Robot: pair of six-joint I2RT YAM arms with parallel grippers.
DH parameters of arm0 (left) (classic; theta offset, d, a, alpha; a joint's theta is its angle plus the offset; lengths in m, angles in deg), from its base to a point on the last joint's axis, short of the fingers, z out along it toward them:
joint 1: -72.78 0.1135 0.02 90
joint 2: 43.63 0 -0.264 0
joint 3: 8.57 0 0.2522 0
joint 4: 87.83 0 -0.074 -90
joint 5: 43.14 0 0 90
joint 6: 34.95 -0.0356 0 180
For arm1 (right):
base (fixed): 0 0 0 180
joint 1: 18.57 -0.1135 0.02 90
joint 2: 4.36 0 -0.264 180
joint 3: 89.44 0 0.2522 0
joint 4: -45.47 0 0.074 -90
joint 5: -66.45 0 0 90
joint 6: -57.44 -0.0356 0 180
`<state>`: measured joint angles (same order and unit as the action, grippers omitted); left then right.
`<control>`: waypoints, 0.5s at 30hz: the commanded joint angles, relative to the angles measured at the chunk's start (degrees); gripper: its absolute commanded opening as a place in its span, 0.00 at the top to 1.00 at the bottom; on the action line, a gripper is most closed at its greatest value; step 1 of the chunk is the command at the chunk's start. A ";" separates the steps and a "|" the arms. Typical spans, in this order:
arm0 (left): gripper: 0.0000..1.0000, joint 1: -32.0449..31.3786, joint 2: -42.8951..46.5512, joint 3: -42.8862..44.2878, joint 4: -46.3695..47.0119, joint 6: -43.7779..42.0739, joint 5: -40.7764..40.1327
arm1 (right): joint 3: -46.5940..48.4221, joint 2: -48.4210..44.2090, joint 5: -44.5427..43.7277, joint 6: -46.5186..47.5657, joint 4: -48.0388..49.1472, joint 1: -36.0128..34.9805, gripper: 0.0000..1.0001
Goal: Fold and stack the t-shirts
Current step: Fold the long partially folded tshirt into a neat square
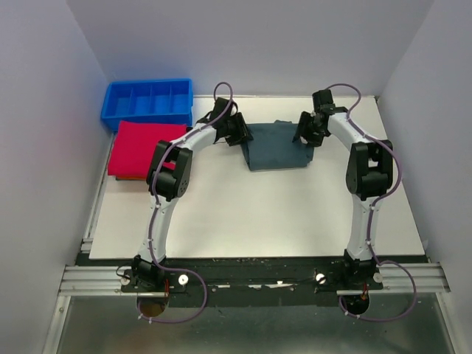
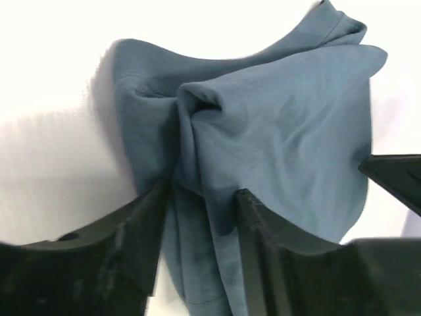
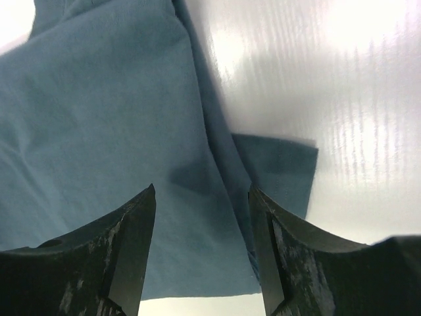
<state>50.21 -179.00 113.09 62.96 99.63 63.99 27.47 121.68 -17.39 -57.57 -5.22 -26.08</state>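
A blue-grey t-shirt (image 1: 276, 147) lies partly folded at the far middle of the white table (image 1: 243, 214). My left gripper (image 1: 241, 136) is at the shirt's left edge. In the left wrist view my left gripper (image 2: 200, 197) is closing on a bunched fold of the shirt (image 2: 283, 118), and the cloth puckers toward the fingers. My right gripper (image 1: 304, 136) is at the shirt's right edge. In the right wrist view my right gripper (image 3: 200, 191) stands open just over the flat shirt (image 3: 99, 118), with a folded edge running between the fingers. A folded red t-shirt (image 1: 144, 147) lies at the far left.
A blue compartment bin (image 1: 147, 103) stands at the back left, behind the red shirt. Pale walls close in the table on the left, back and right. A metal rail (image 1: 251, 279) with both arm bases runs along the near edge.
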 commanded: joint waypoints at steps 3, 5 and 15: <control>0.72 0.42 -0.69 0.04 -1.70 -1.95 -0.87 | -8.21 -3.94 -0.70 -0.21 0.62 -3.12 0.34; 0.82 0.42 0.45 -1.80 -0.82 -2.39 -0.16 | -13.48 -7.10 -0.27 -0.38 3.08 -3.74 0.34; 0.97 0.33 14.50 -26.02 11.20 -3.10 3.00 | -42.56 -27.40 -0.61 -2.23 11.70 -5.50 0.35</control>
<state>50.58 -172.99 99.69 68.54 97.47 65.74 -4.59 101.72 -17.48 -58.42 3.32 -31.15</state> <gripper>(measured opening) 0.062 0.650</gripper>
